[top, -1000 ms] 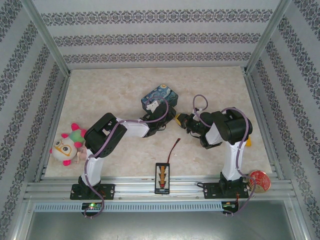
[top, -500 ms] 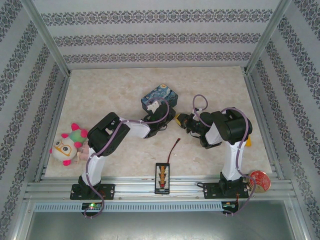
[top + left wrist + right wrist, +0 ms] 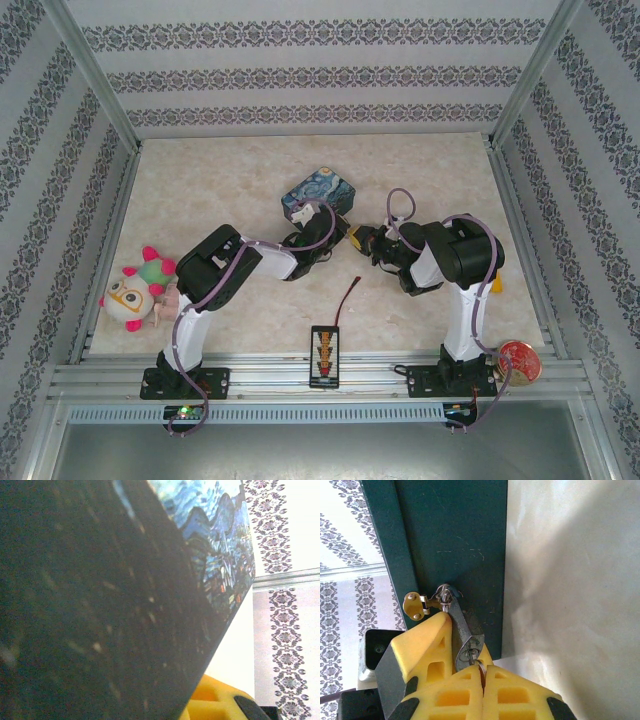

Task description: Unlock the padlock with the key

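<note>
the right pincer [image 3: 482,672] is pinched shut on the key [image 3: 477,663]. the key is tiny and thin, and its tip sits at the keyhole in the bottom of the padlock [image 3: 461,630]. the padlock hangs by its thin loop on the little gold latch [image 3: 413,605] on the dark side of the blue tin [image 3: 455,540]. the tin stands on the worktop [image 3: 220,200], near the middle, and both arms reach in to it.

i think the step now is getting the key all the way in and turning it. to do it well, the key should stay in line with the hole and go in straight. the turn should be slow and small, because the padlock can swing on its loop. a yellow finger [image 3: 422,645] rests against the left side of the padlock. it looks like part of the left pincer [image 3: 332,233], and it may help keep the padlock from moving. i cannot tell if the left pincer is open or closed. if the key slips in the pads, the turn will not work, so the grip must stay tight.

the tin is closed and the latch is locked. what is inside it is hidden.
</note>
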